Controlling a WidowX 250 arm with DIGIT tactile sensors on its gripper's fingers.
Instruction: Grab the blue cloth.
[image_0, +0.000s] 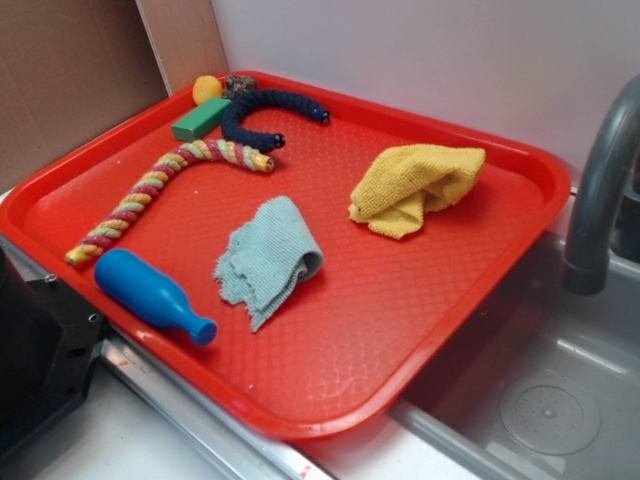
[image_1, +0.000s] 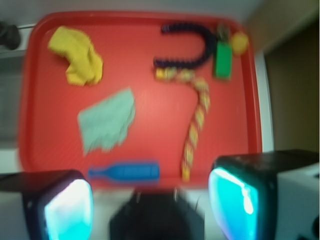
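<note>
We see one red tray (image_0: 480, 340) holding eight things.
The blue cloth (image_0: 268, 258) lies mid-tray, between one yellow cloth (image_0: 415, 186) and one blue bottle (image_0: 152, 294); our jaws stand wide, empty.

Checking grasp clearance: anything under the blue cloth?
The blue cloth lies flat on the red tray, one edge folded over itself. Nothing pokes out around it, and no bulge suggests anything beneath, but the fabric hides what it covers. The gripper is open.

One tray (image_0: 520, 180), two cloths (image_0: 268, 255), two ropes (image_0: 160, 185), one bottle (image_0: 150, 292), one green block (image_0: 200, 119)
</note>
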